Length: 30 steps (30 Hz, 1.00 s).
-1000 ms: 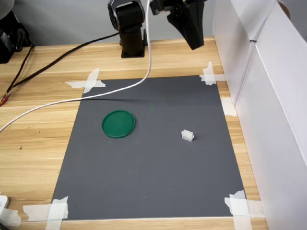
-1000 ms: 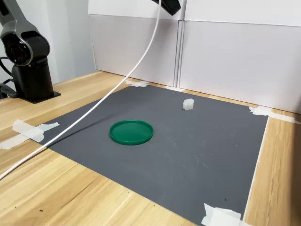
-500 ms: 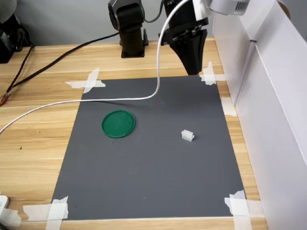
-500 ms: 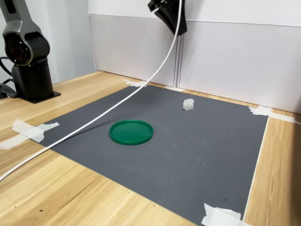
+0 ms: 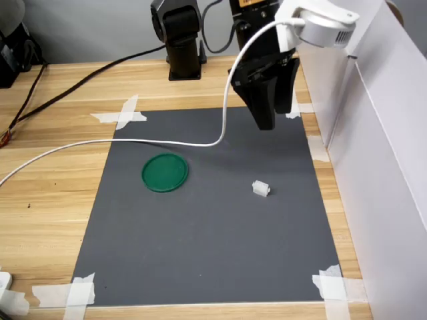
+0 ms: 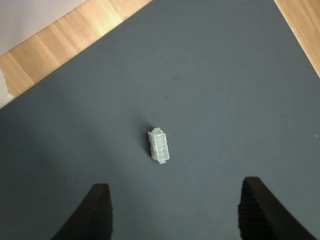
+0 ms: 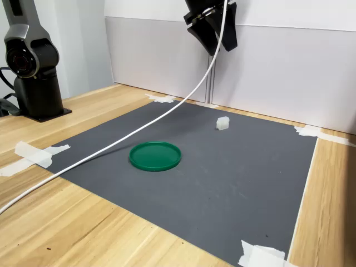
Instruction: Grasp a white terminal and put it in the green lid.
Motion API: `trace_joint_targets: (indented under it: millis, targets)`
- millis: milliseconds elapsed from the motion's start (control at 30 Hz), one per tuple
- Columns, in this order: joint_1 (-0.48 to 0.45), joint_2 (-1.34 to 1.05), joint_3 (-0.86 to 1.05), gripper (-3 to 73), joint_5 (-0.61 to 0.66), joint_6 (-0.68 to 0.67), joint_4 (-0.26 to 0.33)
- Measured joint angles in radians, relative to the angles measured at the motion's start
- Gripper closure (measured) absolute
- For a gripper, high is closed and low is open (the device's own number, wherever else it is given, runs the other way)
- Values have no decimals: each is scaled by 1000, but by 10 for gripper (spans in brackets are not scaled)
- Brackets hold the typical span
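The white terminal (image 5: 261,189) (image 7: 222,123) (image 6: 159,145) is a tiny pale block lying on the dark grey mat, right of centre in the first exterior view. The green lid (image 5: 165,172) (image 7: 155,156) lies flat on the mat, left of the terminal in the first exterior view, with nothing in it. My gripper (image 5: 264,121) (image 7: 217,45) (image 6: 176,200) hangs well above the mat, over its far part, open with nothing between its black fingers (image 6: 95,205). In the wrist view the terminal sits a little ahead of the gap between the fingers.
A white cable (image 5: 133,141) (image 7: 139,133) trails from the wrist across the mat's far left part. White panels (image 5: 373,133) wall the first exterior view's right side. The arm base (image 5: 180,40) stands behind the mat. Tape strips (image 5: 123,113) hold the mat's corners.
The gripper has come down and forward over the mat's far edge, nearer the terminal. The cable swung with it. Terminal and lid have not moved.
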Motion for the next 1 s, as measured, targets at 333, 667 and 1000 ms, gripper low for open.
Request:
trace_joint_targets:
  millis: [333,667,1000]
  targets:
    - [-4,136,-50,62,37,-26,-33]
    - [-91,217,-52,64,42,-169,68]
    - [-93,302,-54,66,31,-267,115]
